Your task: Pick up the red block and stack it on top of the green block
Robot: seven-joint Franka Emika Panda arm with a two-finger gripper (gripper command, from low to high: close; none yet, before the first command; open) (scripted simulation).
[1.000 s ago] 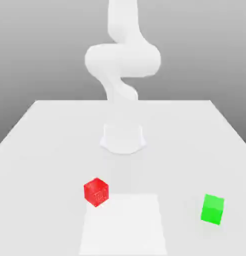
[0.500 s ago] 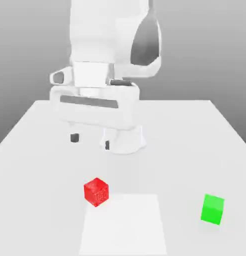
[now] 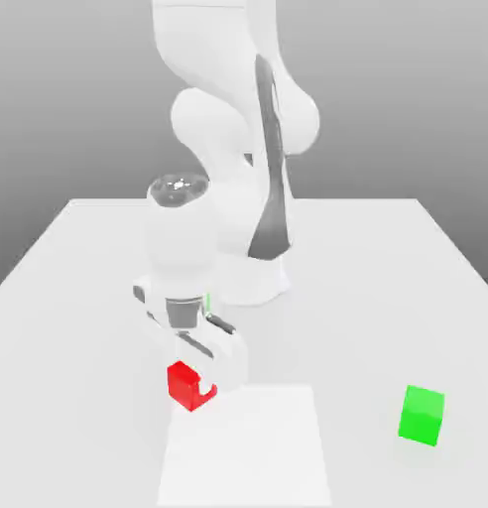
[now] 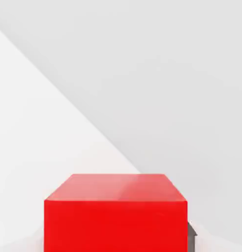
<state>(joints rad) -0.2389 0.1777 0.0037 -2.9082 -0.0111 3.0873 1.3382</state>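
the likeliest trouble from here is a slip: the jaws are closed on the red block [image 3: 183, 386], low in the frame toward the exterior view's left, and if they grip it off-centre it could twist or slide down as it is raised. the hand sits close over it, so a sideways move made before a proper lift could drag the block along the tabletop [image 3: 377, 308] and turn it in the grip. later, the release is the risky part — a tilted block, or one let go too high, could land on an edge and topple, while lowering too far could shove the lower block aside.

that lower one, the green block [image 3: 422, 416], sits at the lower right of the frame, well apart from the red one and turned a little askew. it is the target, and its small top leaves little room for a poor alignment. a pale square patch [image 3: 250, 451] lies at the lower middle, with the red block by its upper left corner; it looks flat, so it likely hinders nothing. the arm [image 3: 203, 40] comes down from the top of the frame, its base [image 3: 250, 286] near the middle. nothing upright stands between the two blocks, so the way across looks free.
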